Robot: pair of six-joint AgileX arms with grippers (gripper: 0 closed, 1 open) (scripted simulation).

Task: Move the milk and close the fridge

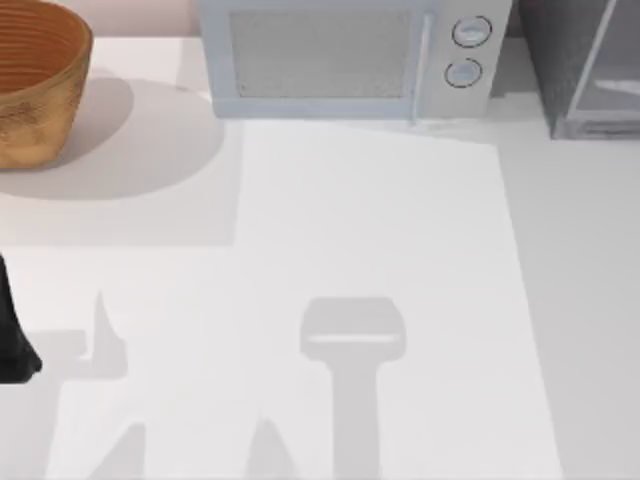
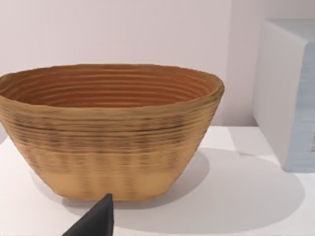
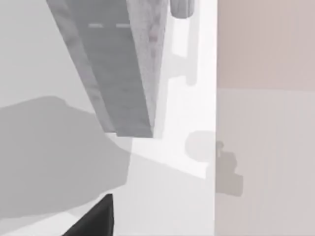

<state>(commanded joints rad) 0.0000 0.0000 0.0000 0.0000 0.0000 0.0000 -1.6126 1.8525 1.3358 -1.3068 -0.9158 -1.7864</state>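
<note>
The fridge (image 1: 558, 70) stands at the table's back right corner, with a speckled dark grey side and a pale framed door panel (image 1: 612, 70) set at a slant. The milk is out of view. In the right wrist view a grey slab of the fridge (image 3: 120, 73) with a speckled edge hangs close ahead of my right gripper, of which a black tip (image 3: 96, 221) shows. My left arm (image 1: 14, 345) is a dark shape at the table's left edge, and its wrist view faces the basket.
A woven brown basket (image 1: 35, 80) sits at the back left, also the basket (image 2: 110, 132) in the left wrist view. A white microwave (image 1: 345, 55) with two round knobs stands at the back middle. Arm shadows fall across the white table (image 1: 380, 220).
</note>
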